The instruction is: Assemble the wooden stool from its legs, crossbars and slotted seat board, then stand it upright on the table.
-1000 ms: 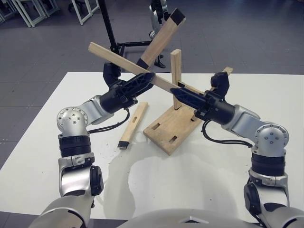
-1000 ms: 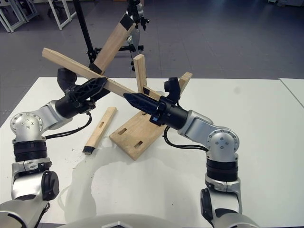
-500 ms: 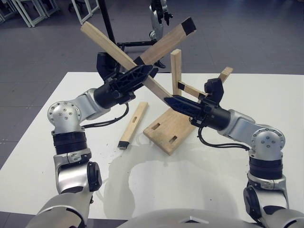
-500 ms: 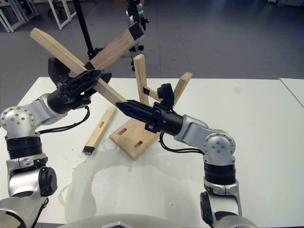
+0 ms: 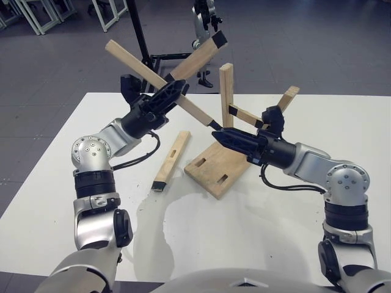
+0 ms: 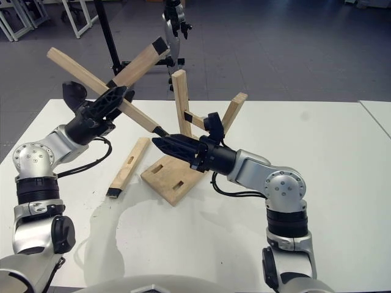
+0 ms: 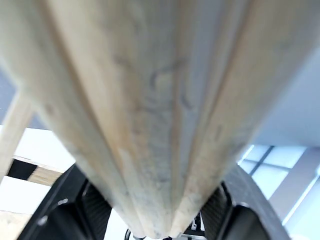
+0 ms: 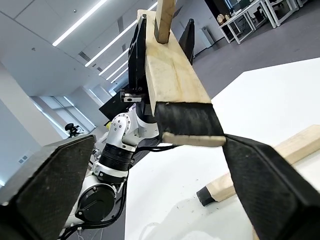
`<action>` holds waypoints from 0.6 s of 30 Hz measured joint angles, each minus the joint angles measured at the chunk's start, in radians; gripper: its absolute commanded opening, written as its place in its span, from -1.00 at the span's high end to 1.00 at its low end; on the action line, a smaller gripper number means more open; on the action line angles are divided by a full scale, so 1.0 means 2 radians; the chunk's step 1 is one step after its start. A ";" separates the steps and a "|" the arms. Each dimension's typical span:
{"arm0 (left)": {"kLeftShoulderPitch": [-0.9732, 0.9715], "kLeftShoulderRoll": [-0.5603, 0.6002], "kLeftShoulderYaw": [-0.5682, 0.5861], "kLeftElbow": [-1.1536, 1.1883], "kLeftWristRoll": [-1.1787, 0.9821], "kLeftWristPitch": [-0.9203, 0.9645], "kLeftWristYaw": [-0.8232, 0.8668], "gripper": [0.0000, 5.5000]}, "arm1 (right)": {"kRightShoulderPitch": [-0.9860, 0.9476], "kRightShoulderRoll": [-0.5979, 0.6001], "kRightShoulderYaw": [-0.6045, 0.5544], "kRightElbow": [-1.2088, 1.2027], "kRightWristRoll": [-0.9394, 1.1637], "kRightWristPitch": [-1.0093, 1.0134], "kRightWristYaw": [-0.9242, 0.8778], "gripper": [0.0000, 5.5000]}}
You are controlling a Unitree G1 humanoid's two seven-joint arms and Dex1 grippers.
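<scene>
We find the left gripper (image 5: 180, 89) raised above the tabletop (image 5: 275, 220), its fingers clamped on a crossed pair of wooden bars (image 5: 131, 62). The pair's black-capped lower end sits between the spread fingers of the right gripper (image 5: 219, 133). The slotted seat board (image 5: 211, 168) rests flat on the tabletop, carrying two legs (image 5: 226, 91) joined by a crossbar (image 5: 244, 115). A loose leg (image 5: 171, 159) lies beside it.

White table (image 5: 67, 177) had two things sitting on it: a loose leg (image 5: 171, 160) lying flat over on the robot's left, black-capped end nearest the robot, and just beside it the slotted seat board (image 5: 215, 169), flat on the tabletop.
</scene>
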 measured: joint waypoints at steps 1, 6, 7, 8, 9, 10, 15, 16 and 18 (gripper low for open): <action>-0.001 0.015 0.004 0.030 0.023 -0.023 -0.005 0.25 | 0.002 -0.005 -0.001 -0.006 0.000 0.001 0.001 -0.71; -0.011 0.059 0.022 0.094 0.057 -0.050 -0.041 0.25 | 0.015 -0.084 0.060 -0.056 -0.096 -0.002 0.054 -0.71; -0.015 0.063 0.023 0.094 0.058 -0.050 -0.051 0.26 | 0.017 -0.121 0.112 -0.074 -0.156 -0.010 0.078 -0.71; -0.017 0.064 0.023 0.091 0.058 -0.049 -0.057 0.26 | 0.017 -0.147 0.155 -0.080 -0.210 -0.024 0.094 -0.71; -0.018 0.064 0.022 0.083 0.059 -0.047 -0.064 0.26 | 0.017 -0.161 0.186 -0.081 -0.251 -0.040 0.107 -0.71; -0.019 0.064 0.020 0.071 0.059 -0.046 -0.071 0.26 | 0.016 -0.169 0.218 -0.079 -0.290 -0.057 0.123 -0.71; -0.018 0.058 -0.015 0.012 0.089 -0.065 -0.078 0.26 | 0.006 -0.152 0.291 -0.051 -0.390 -0.108 0.162 -0.71; -0.018 0.058 -0.017 0.009 0.091 -0.066 -0.079 0.26 | 0.004 -0.146 0.294 -0.046 -0.398 -0.112 0.166 -0.71; -0.018 0.056 -0.020 0.005 0.099 -0.074 -0.079 0.26 | 0.001 -0.133 0.300 -0.033 -0.416 -0.122 0.174 -0.71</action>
